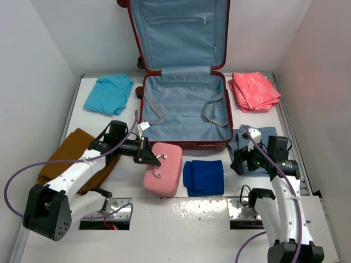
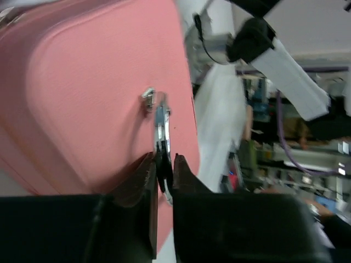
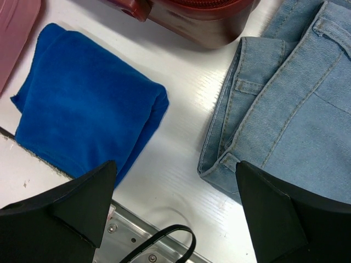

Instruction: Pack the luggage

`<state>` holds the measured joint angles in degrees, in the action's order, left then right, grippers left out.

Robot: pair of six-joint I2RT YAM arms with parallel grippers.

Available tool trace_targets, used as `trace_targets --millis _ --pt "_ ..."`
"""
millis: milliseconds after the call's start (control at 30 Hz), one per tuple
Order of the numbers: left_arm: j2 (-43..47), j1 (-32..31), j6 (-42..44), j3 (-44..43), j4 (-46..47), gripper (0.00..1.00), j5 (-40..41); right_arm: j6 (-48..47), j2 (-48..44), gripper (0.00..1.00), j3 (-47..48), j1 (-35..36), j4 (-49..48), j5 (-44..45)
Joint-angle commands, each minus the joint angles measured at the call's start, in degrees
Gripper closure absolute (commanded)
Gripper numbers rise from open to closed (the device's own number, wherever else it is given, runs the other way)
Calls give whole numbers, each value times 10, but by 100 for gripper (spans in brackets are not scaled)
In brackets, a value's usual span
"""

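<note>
Now your left jaws pinch the handle (image 2: 162, 129) of the pink case (image 1: 164, 172), likely to lift it into the luggage (image 1: 184, 118), lying open just beyond them; your right jaws hang spread near the jeans (image 3: 296, 93).

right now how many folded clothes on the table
5: teal shirt left of the luggage, coral cloth right of it, blue cloth in front, brown garment under the left arm, jeans under the right arm. More may hide.

Luggage (image 1: 184, 82) lid cropped at top, jeans (image 1: 266, 132) partly hidden under right arm (image 1: 286, 196)
</note>
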<state>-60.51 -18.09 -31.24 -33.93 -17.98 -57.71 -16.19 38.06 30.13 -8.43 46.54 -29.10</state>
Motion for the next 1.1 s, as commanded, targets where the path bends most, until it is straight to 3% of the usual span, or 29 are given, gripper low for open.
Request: trace_targets --millis 0,33,200,533,600,733,900,1067 --pt "6 -19 54 -43 -19 96 0 -10 0 11 7 2 -17 -5" --pt "12 -20 65 -56 -31 100 0 -7 0 11 8 3 -18 -5" --pt "26 -52 162 -183 -120 100 -28 -20 -1 12 17 2 -6 -27" --pt "-88 -60 150 -485 -150 100 -75 -26 -8 12 26 3 -7 -41" --pt "-114 -53 129 -536 -142 100 -20 -15 -3 12 30 3 -21 -44" --pt "-203 -13 -21 -650 -101 100 124 23 24 14 48 2 -49 -42" --pt "-266 5 -94 -682 -95 100 248 39 53 14 65 3 -76 -38" --pt "-333 17 -146 -694 -95 100 275 74 91 14 86 4 -111 -34"
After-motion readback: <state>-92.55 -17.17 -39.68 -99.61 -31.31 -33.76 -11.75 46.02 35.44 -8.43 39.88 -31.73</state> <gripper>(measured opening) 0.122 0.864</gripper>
